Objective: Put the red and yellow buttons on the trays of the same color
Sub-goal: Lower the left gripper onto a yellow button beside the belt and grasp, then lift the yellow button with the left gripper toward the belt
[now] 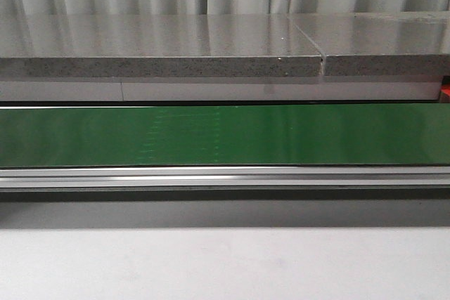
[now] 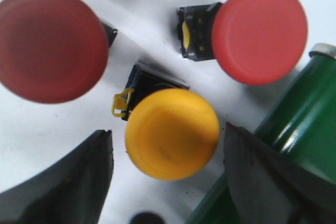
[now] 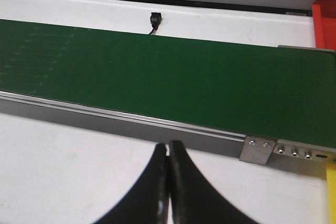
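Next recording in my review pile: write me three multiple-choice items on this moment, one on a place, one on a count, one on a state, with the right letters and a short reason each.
1. Where is the yellow button in the left wrist view?
A. On the conveyor belt
B. Between the left gripper fingers
C. On a tray

2. How many red buttons show whole in that view?
A. One
B. Two
C. Four

3. How is the right gripper?
A. Shut, empty
B. Wide open
C. Holding a button

Answers: 1 B, a dark finger flanks it on each side. 2 B, a darker one and a brighter one. 3 A, its fingers meet over bare white table.
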Tool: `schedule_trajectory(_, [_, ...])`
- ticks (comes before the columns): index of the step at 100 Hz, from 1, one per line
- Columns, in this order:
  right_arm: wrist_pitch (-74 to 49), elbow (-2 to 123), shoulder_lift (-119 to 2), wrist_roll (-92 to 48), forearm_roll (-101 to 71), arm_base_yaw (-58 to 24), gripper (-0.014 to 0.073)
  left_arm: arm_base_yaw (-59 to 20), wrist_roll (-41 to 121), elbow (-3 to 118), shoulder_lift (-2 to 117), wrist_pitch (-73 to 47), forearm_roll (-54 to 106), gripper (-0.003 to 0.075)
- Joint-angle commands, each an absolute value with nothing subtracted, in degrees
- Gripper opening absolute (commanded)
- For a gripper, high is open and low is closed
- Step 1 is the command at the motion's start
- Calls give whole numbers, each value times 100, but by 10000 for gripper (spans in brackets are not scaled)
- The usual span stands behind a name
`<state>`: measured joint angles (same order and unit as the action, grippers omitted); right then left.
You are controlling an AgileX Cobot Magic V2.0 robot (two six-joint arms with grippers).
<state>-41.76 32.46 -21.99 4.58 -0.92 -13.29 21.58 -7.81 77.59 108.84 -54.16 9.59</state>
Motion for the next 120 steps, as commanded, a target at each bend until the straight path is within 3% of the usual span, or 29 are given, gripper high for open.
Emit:
schedule_trajectory(1, [-3813, 3392, -2247, 403, -108, -1333, -65, 2186, -848, 7924, 10678, -5296, 1016, 386])
schedule_trajectory(22, [-3813, 3392, -2247, 403, -108, -1333, -65, 2186, -848, 7924, 10678, -5131, 1012, 140])
schedule_trajectory(30, [-3813, 3392, -2247, 403, -108, -1333, -65, 2186, -809, 7924, 10667, -5144, 987, 93])
schedule_trajectory(90, [-3813, 3392, -2247, 403, -108, -1333, -65, 2004, -553, 7152, 8908, -5425, 647, 82])
schedule_trajectory(120, [-3813, 3392, -2247, 403, -108, -1333, -65, 1204, -391, 7185, 8675, -5705, 720, 82])
